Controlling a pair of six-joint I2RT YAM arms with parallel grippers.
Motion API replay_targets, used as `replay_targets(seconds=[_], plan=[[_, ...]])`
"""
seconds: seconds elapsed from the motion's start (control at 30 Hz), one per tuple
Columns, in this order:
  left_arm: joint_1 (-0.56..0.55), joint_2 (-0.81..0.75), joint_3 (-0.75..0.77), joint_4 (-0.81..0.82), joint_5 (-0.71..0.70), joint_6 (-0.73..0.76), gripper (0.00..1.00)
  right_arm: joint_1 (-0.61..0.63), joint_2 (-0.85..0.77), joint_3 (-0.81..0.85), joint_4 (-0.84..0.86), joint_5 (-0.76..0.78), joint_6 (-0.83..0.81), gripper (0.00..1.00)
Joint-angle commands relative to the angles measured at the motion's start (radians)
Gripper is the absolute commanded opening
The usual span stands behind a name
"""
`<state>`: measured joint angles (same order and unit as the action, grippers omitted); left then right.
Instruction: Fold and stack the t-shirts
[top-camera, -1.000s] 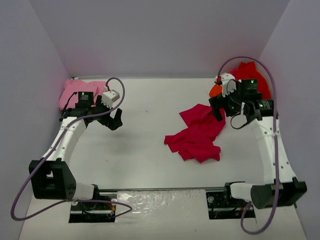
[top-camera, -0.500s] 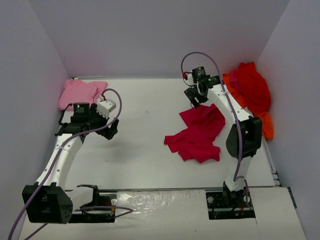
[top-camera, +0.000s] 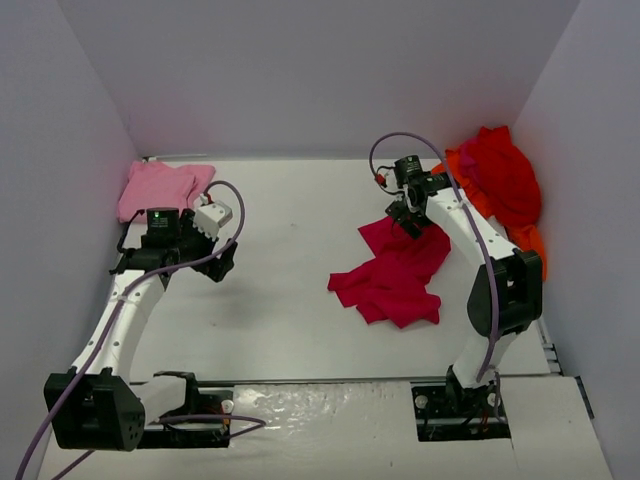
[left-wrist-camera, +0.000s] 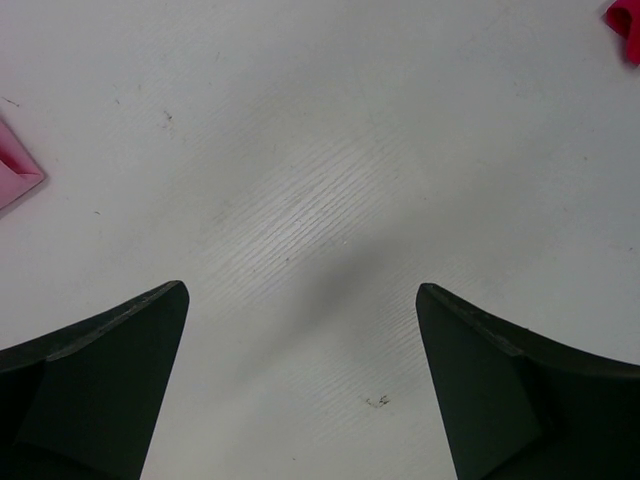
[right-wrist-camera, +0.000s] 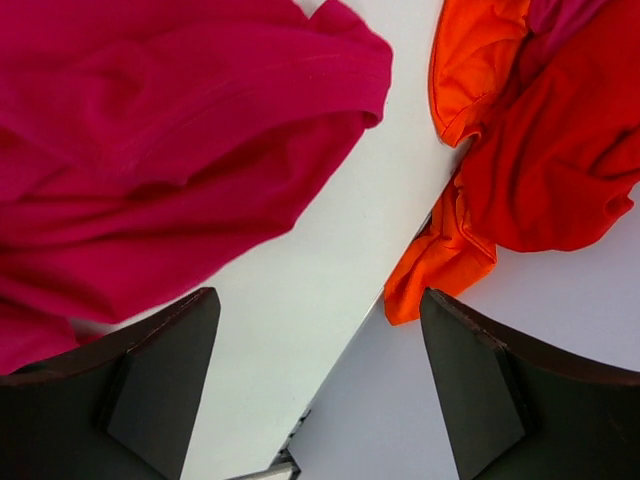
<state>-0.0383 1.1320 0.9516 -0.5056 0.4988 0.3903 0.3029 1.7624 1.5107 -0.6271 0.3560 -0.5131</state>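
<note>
A crumpled crimson-magenta t-shirt (top-camera: 395, 270) lies on the white table right of centre; it also fills the upper left of the right wrist view (right-wrist-camera: 170, 150). A red t-shirt (top-camera: 500, 175) lies heaped on an orange t-shirt (top-camera: 530, 245) at the far right wall, both also in the right wrist view, the red one (right-wrist-camera: 560, 160) beside the orange one (right-wrist-camera: 440, 270). A folded light pink t-shirt (top-camera: 160, 188) sits at the far left; its corner (left-wrist-camera: 15, 175) shows in the left wrist view. My right gripper (top-camera: 410, 222) is open and empty over the magenta shirt's far edge. My left gripper (top-camera: 222, 262) is open and empty over bare table.
Lilac walls close in the table at the back and on both sides. The table's right edge (right-wrist-camera: 380, 300) runs along the right wall. The arm bases and cables sit at the near edge (top-camera: 320, 385).
My right arm swung from the right wall toward the centre, then came down a little onto the magenta shirt's far edge. My left gripper drew back from the pink shirt toward me.
</note>
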Motion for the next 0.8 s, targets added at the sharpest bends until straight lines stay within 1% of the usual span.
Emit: replay_targets(seconds=[0.0, 0.1, 0.27, 0.33, 0.4, 0.43, 0.53, 0.57, 0.67, 0.7, 0.77], plan=[[-0.004, 0.020, 0.073, 0.012, 0.010, 0.020, 0.97, 0.012, -0.078, -0.014, -0.006, -0.035, -0.084, 0.79], [-0.005, 0.054, 0.118, -0.005, 0.020, 0.010, 0.97, 0.017, -0.025, 0.008, -0.007, -0.067, -0.081, 0.78], [-0.005, 0.058, 0.140, -0.010, 0.021, 0.003, 0.97, 0.029, 0.102, 0.032, -0.009, -0.087, -0.084, 0.76], [-0.005, 0.059, 0.148, -0.020, 0.013, 0.009, 0.97, 0.038, 0.160, 0.042, -0.009, -0.097, -0.086, 0.73], [-0.005, 0.061, 0.155, -0.028, 0.005, 0.012, 0.97, 0.046, 0.199, 0.056, -0.006, -0.117, -0.091, 0.68], [-0.005, 0.062, 0.158, -0.030, 0.001, 0.013, 0.97, 0.048, 0.216, 0.064, -0.003, -0.127, -0.093, 0.64], [-0.005, 0.064, 0.167, -0.036, -0.003, 0.013, 0.97, 0.048, 0.291, 0.090, 0.003, -0.110, -0.091, 0.41], [-0.005, 0.063, 0.168, -0.037, -0.003, 0.013, 0.97, 0.048, 0.315, 0.094, 0.005, -0.106, -0.088, 0.32], [-0.006, 0.060, 0.161, -0.034, -0.005, 0.016, 0.97, 0.048, 0.323, 0.109, 0.025, -0.110, -0.082, 0.04], [-0.007, 0.062, 0.159, -0.029, -0.007, 0.015, 0.97, 0.049, 0.316, 0.116, 0.031, -0.113, -0.079, 0.00], [-0.009, 0.070, 0.162, -0.010, -0.020, 0.000, 0.97, 0.052, 0.289, 0.137, 0.035, -0.125, -0.073, 0.00]])
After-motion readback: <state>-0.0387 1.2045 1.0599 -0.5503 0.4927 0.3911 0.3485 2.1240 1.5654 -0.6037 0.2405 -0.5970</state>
